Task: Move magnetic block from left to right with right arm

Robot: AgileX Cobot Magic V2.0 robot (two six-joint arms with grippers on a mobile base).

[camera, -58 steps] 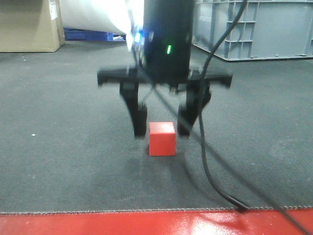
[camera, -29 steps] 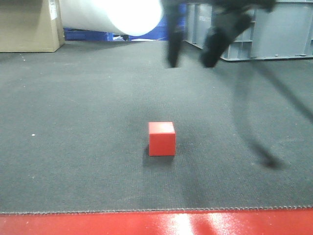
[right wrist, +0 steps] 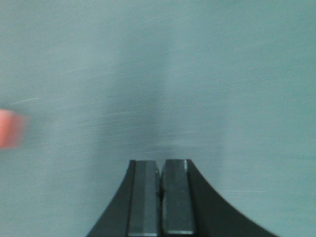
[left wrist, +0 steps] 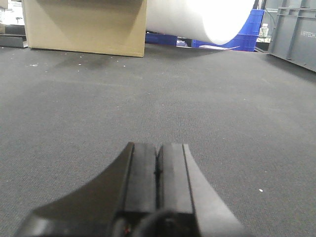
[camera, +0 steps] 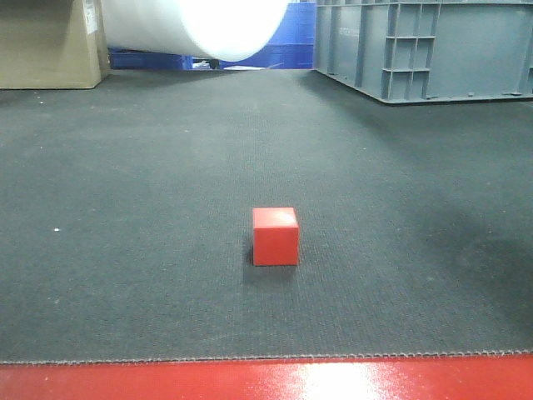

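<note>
The magnetic block (camera: pixel 276 237), a small red cube, rests alone on the dark grey mat in the front view. It also shows as a blurred red patch (right wrist: pixel 11 129) at the left edge of the right wrist view. My right gripper (right wrist: pixel 161 165) is shut and empty, well away from the block over bare mat. The right arm itself is out of the front view. My left gripper (left wrist: pixel 157 147) is shut with nothing in it, well above the mat.
A red table edge (camera: pixel 266 380) runs along the front. A grey plastic crate (camera: pixel 425 46) stands at the back right. A cardboard box (left wrist: pixel 84 24) and a white roll (camera: pixel 196 25) stand at the back left, with a blue bin (left wrist: pixel 224 34) behind.
The right arm, which straddled the block with open fingers a second ago, rose up and right and has left the front view. The block stayed in place.
</note>
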